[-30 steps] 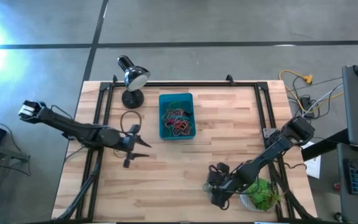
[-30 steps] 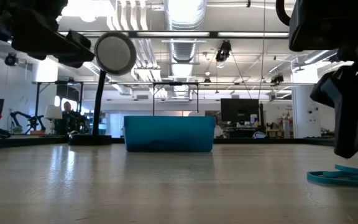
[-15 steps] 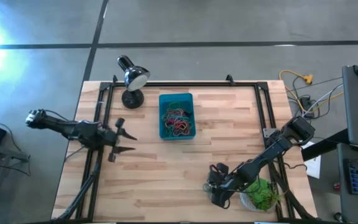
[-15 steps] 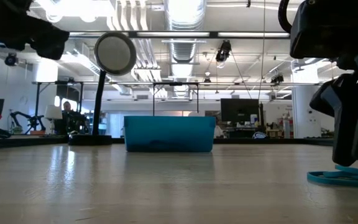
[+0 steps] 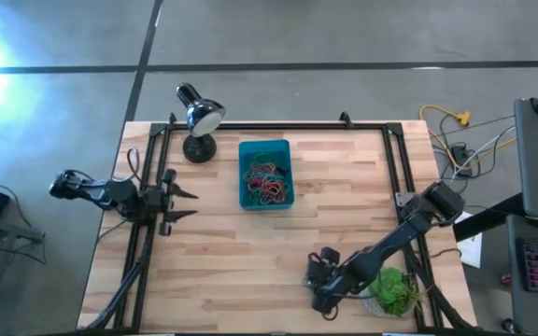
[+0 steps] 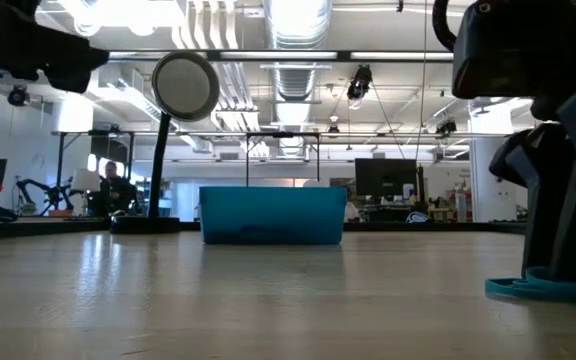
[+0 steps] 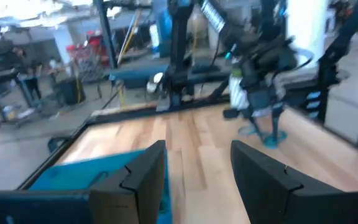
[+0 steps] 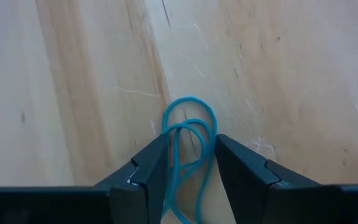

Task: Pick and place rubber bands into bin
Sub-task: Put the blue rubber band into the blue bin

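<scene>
The teal bin (image 5: pixel 265 175) stands at the table's far middle and holds a tangle of coloured rubber bands (image 5: pixel 267 183); it also shows in the low view (image 6: pixel 273 215). One blue rubber band (image 8: pixel 188 143) lies flat on the wood at the near right. My right gripper (image 5: pixel 318 285) stands over it, pointing down, open by a narrow gap, with its fingers on either side of the band's strands. My left gripper (image 5: pixel 183 203) hovers open at the table's left side, holding nothing. My right gripper comes at the blue band from above, pointing down, with its fingertips (image 8: pixel 151 168) near the table. The band's strands (image 8: pixel 178 155) run along the gap between the two fingers and meet their inner edges. The band lies flat on the wood (image 6: pixel 543 290), its loop end poking out past the tips.
A black desk lamp (image 5: pixel 199 117) stands at the far left corner beside the bin. A green plant in a white pot (image 5: pixel 398 291) sits at the near right, close to my right arm. Black frame rails (image 5: pixel 152 187) run along the table's sides. Bare wood lies between the bin and the right gripper.
My left arm has drawn back from the table's middle toward its left edge, staying open. My right gripper has come down onto the blue band.
</scene>
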